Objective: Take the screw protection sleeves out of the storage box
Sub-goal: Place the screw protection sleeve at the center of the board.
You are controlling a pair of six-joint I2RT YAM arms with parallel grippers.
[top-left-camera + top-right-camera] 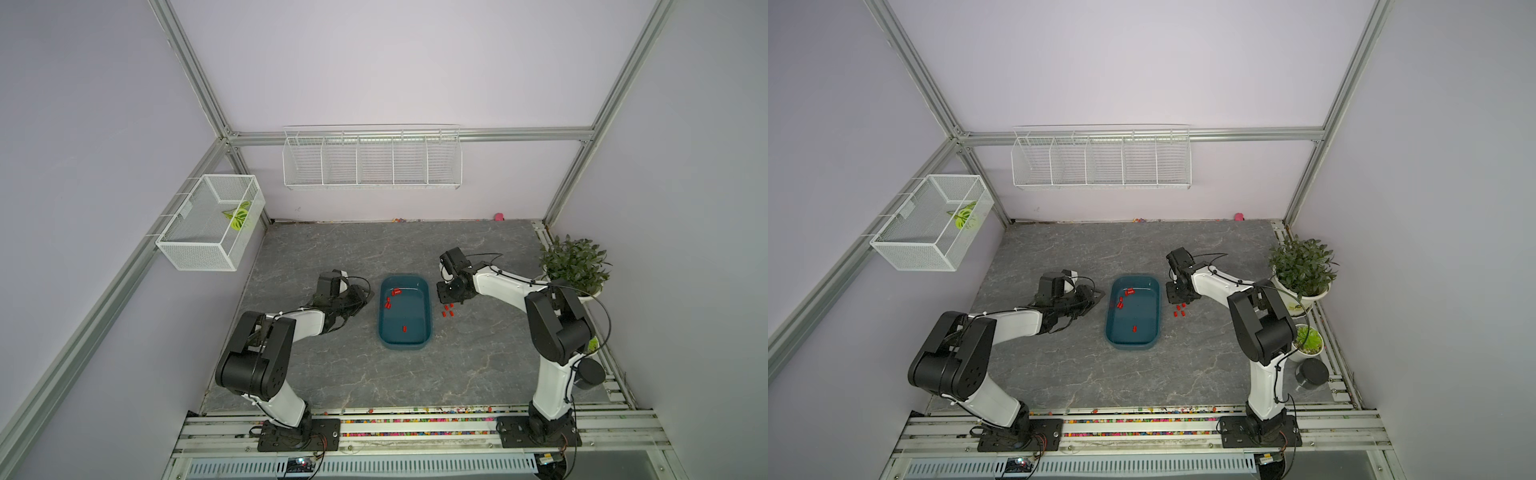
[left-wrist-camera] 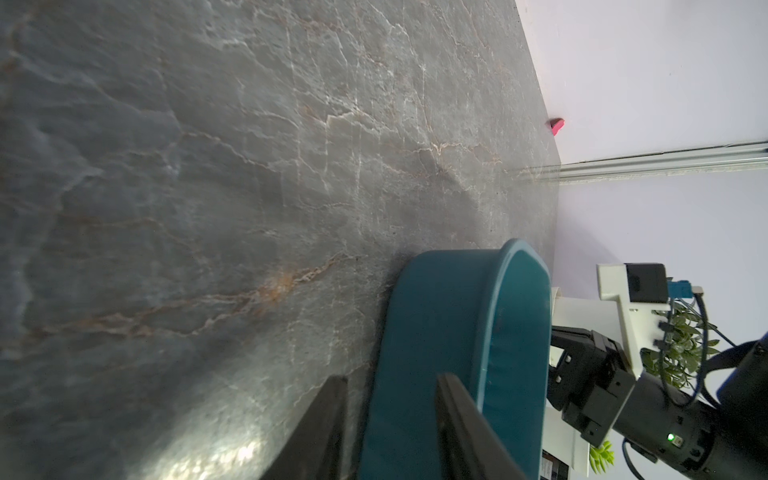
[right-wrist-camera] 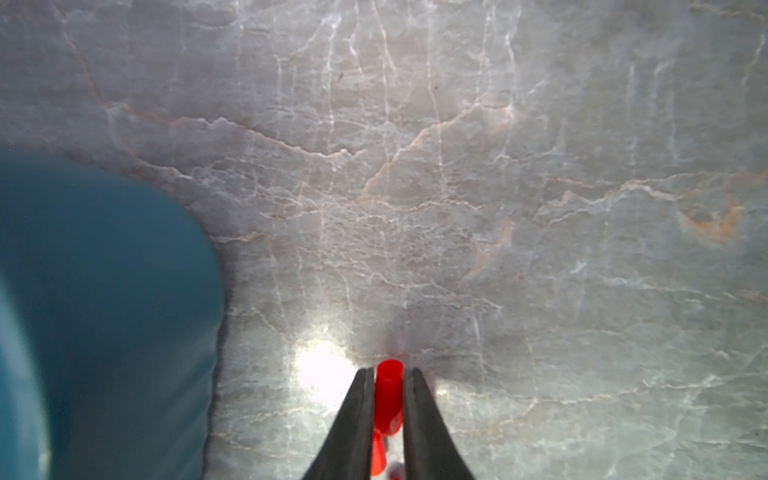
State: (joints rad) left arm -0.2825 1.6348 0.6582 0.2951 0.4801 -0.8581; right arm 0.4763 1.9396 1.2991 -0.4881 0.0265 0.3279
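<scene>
- Right wrist view: nearest the lens is the right gripper. Its two dark fingers are drawn in close on either side of one red screw protection sleeve, low over the grey marbled tabletop. More red shows behind the fingers, too blurred to count. The teal storage box stands just beside the gripper.
- Left wrist view: nearest is the left gripper, its fingers parted with nothing between them. They point at the outer wall of the storage box; I cannot tell whether they touch it.
- Top views: both show the storage box between the two grippers.
- Several screw protection sleeves lie inside the box, most toward its far end and one toward its near end.
- A small cluster of screw protection sleeves lies on the tabletop just outside the box's long wall on the right arm's side.
- The right gripper is right beside that cluster.
- The left gripper lies low just beside the opposite long wall.
</scene>
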